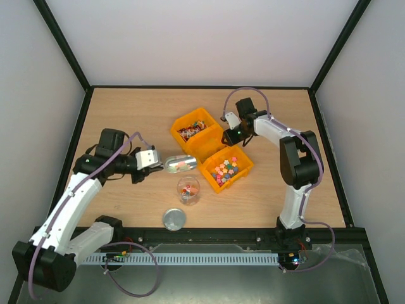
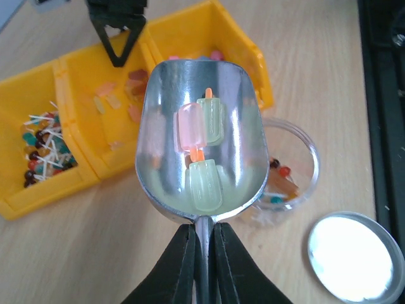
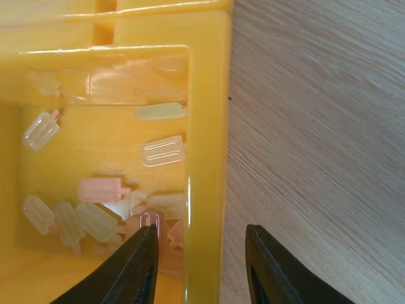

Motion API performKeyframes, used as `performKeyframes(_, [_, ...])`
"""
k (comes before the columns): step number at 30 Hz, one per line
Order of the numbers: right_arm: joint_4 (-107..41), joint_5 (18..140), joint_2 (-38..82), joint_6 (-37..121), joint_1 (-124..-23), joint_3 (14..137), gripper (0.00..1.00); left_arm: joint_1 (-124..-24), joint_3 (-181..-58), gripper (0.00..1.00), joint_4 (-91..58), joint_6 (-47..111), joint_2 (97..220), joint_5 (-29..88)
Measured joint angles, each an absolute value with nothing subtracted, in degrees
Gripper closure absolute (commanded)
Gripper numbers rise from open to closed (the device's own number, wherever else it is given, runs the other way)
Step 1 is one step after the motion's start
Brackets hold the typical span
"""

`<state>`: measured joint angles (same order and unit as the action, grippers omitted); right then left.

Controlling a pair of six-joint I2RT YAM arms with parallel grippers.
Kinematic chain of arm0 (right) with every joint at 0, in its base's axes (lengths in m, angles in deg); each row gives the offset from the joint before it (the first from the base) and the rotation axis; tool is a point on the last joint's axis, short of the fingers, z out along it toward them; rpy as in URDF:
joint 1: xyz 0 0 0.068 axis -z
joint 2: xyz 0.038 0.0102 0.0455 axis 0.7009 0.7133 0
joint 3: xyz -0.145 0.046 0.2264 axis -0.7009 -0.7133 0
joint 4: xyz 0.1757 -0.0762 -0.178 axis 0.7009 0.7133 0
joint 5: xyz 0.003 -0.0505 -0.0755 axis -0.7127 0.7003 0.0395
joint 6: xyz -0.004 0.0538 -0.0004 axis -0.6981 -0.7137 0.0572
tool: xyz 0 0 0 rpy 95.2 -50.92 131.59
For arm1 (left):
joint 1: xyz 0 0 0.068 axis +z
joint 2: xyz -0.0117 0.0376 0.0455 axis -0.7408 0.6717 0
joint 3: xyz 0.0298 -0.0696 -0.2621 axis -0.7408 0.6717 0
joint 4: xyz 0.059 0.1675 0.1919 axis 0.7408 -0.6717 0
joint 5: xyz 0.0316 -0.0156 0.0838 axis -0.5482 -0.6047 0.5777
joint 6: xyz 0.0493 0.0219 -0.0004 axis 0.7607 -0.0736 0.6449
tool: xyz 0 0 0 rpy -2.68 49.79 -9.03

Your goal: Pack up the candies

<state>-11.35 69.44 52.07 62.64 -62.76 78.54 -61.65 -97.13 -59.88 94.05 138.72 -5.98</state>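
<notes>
Left gripper (image 2: 202,235): fingers pinched tight on the thin handle of a metal scoop (image 2: 158,171). The bowl is level, with its long axis running straight out from the claw toward the bins. It carries three pastel lolly-shaped pieces (image 2: 204,183), not the thin sweets.

Clear jar (image 2: 302,158) stands just beside the bowl, on its right and nearer the arm bases; a few red and dark bits lie inside. Its lid (image 2: 354,256) lies apart on the table, nearer the bases again.

Other candies (image 2: 39,147), red, white and dark, are heaped in the far-left yellow bin (image 2: 79,117), ahead of the scoop tip and off to its left. A second yellow bin (image 3: 209,95) sits just beside it on the right and holds pastel pieces.

Right gripper (image 3: 201,233): jaws wide, straddling the second bin's wall, one finger inside and one outside, with a gap showing on each side.

Judgement: the left arm, tool in hand, is better placed for the heap. The scoop would need to swing forward and left. The load now in the bowl looks like candy for the jar.
</notes>
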Motion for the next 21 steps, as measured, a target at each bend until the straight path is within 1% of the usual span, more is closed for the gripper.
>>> performKeyframes(7, [-11.2, 69.1, 52.1, 62.6, -62.7, 78.5, 0.37, -61.7, -99.7, 0.98, -74.1, 101.9, 136.4, -2.5])
performKeyframes(9, [-11.2, 69.1, 52.1, 62.4, -62.7, 78.5, 0.33, -61.7, -100.4, 0.98, -76.8, 103.4, 136.5, -1.2])
performKeyframes(14, [-11.2, 69.0, 52.1, 62.4, -62.7, 78.5, 0.28, -62.6, -103.1, 0.98, -81.9, 105.9, 138.0, 2.8])
performKeyframes(17, [-11.2, 69.0, 52.0, 62.3, -62.7, 78.5, 0.28, -64.1, -104.9, 0.98, -83.7, 106.2, 139.2, 4.9])
performKeyframes(21, [-11.2, 69.0, 52.0, 62.2, -62.7, 78.5, 0.28, -68.4, -106.9, 0.98, -85.1, 105.7, 140.5, 7.8])
